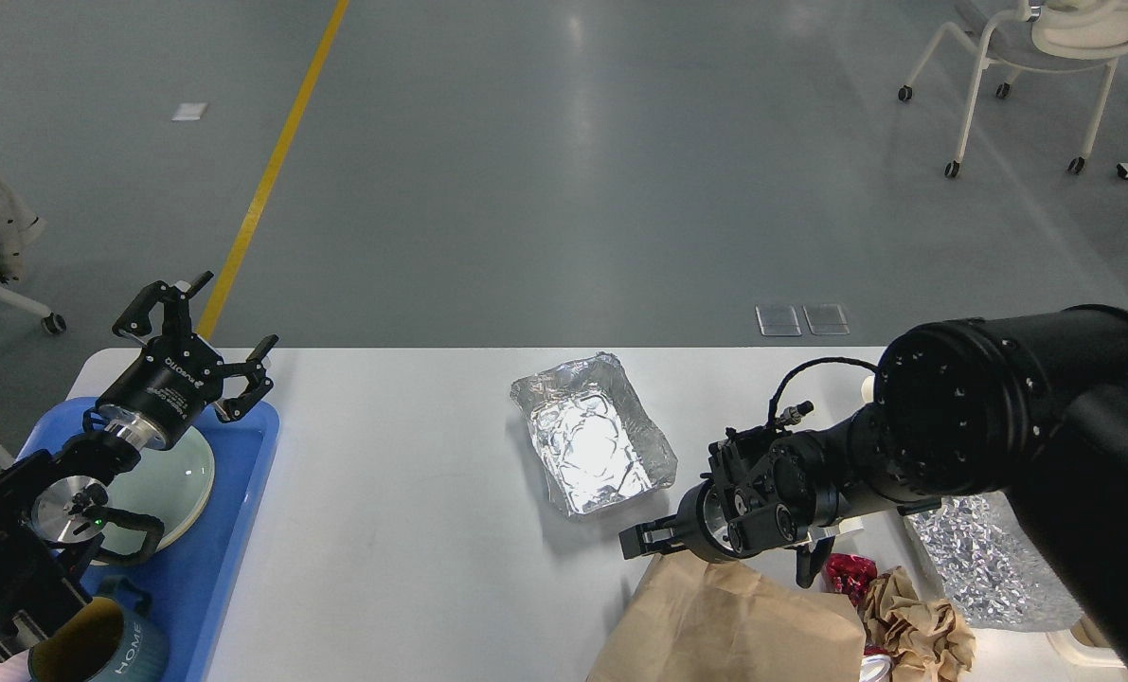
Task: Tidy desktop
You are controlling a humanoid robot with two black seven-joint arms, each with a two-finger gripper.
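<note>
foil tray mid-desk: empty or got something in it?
Empty. The foil tray sits upright on the desktop, open side up, and only its bare crinkled foil floor shows inside.

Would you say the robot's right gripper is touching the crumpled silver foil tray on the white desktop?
Apart. In the head view, a strip of bare desktop separates the right gripper from the foil tray.

On the white counter [402,493] a crumpled foil tray [590,434] sits near centre. At nine o'clock the left tool [205,333] hangs spread wide over a blue tray [241,502] holding a pale plate [177,478]. At four o'clock the right tool [644,540] touches a brown paper bag [729,625]; its fingers are indistinct.
</note>
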